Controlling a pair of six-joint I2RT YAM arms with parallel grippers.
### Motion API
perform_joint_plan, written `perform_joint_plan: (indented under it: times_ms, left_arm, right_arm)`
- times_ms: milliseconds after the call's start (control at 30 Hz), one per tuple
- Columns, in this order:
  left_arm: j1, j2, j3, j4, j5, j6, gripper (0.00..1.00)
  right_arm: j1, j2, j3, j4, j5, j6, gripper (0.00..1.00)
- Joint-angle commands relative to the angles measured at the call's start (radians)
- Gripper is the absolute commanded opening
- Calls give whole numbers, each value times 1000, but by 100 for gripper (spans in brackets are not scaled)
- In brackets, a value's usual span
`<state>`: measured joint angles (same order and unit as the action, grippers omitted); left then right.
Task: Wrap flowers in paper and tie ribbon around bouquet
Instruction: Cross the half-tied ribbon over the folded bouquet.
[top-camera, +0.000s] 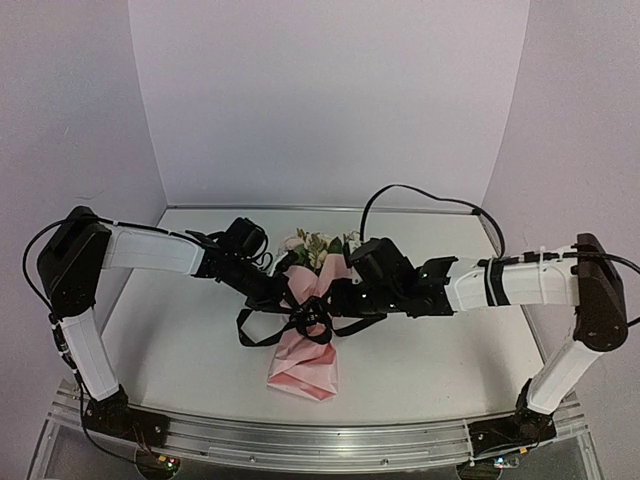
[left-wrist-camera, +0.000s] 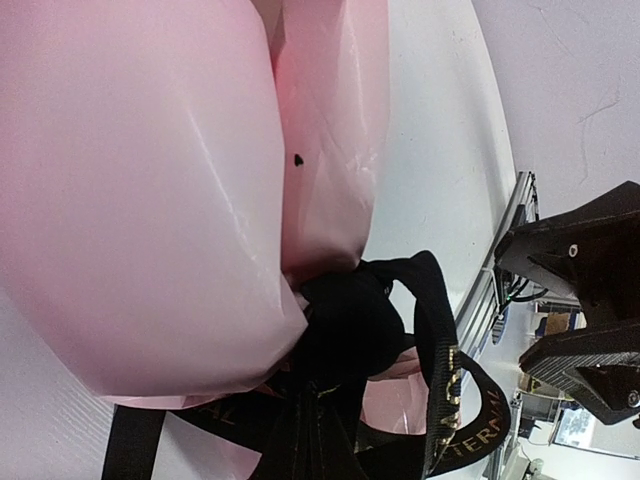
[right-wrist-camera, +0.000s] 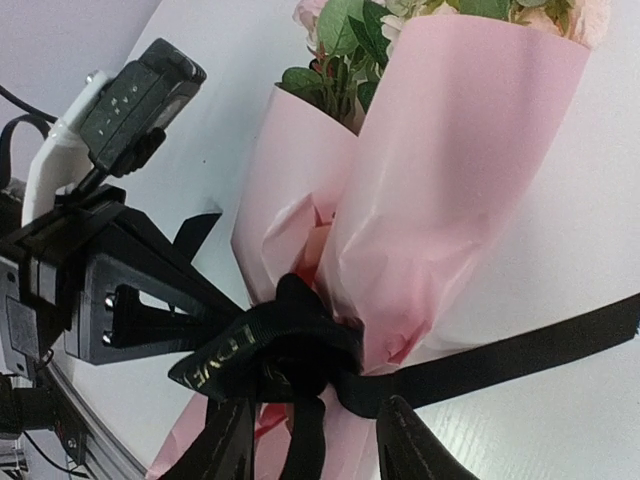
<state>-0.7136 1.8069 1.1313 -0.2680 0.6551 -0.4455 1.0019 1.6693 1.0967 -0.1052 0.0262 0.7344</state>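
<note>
The bouquet (top-camera: 305, 345) lies in the middle of the table (top-camera: 180, 340), with its flowers (top-camera: 318, 245) at the far end and the folded point of the paper (top-camera: 303, 375) toward the arms. In the right wrist view the paper stands as a pink cone of overlapping folds, with green leaves and pale blooms showing at its open mouth. The ribbon (right-wrist-camera: 520, 350) goes round the narrow waist of the cone and bunches into a knot (right-wrist-camera: 290, 345) on the front. One tail runs flat across the table to the right, and loops and other tails spread to the left of the cone in the top view. Pale lettering shows on the loops. The left gripper (top-camera: 283, 290) is low beside the left flank of the bouquet, next to the knot. Its jaws are closed, but the pictures do not show whether any ribbon is pinched between them. The right gripper (right-wrist-camera: 315, 420) is just to the right of the knot. Its fingers (right-wrist-camera: 410, 440) stand apart, one to each side of a hanging strand of ribbon, with a gap showing between the strand and each finger, so nothing is gripped. The left wrist view is filled with smooth paper bearing one small dark speck (left-wrist-camera: 298, 158), with the knot pressed against the lower edge of the folds.
</note>
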Motion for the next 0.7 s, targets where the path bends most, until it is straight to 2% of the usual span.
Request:
perform_joint_plan:
  times_ms: [0, 167, 667]
  left_arm:
    - [-2, 2, 47, -3, 12, 4, 0]
    - [-1, 0, 47, -4, 3, 5, 0]
    - [-1, -11, 42, 9, -6, 4, 0]
  right_arm:
    - [12, -62, -1, -68, -39, -14, 48]
    - [55, -58, 25, -171, -63, -28, 54]
    - [115, -6, 122, -289, -36, -8, 56]
